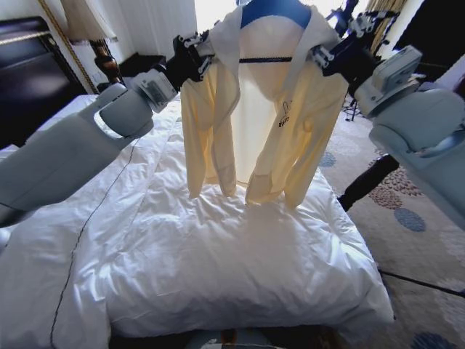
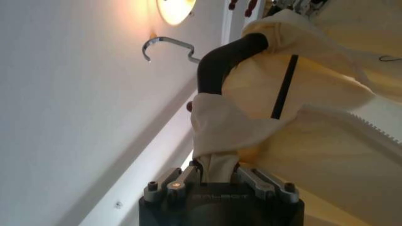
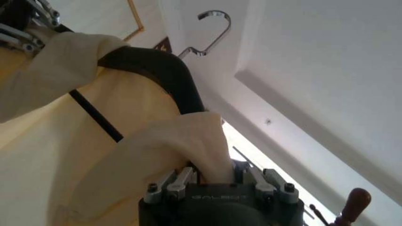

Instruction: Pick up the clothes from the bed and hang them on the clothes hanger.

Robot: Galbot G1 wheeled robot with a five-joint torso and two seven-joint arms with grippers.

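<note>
My left pincer [image 1: 202, 54] and right pincer [image 1: 320, 57] each pinch the clothes [image 1: 254, 116]; uneven release could slide them off the clothes hanger [image 1: 265, 59].

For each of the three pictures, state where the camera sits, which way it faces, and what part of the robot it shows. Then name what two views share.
Head view: on the head, facing forward and down at the bed; both arms, left gripper and right gripper, hold up the clothes.
Left wrist view: looks upward along the left gripper.
Right wrist view: looks upward along the right gripper.
Both wrist views share the clothes hanger.
</note>
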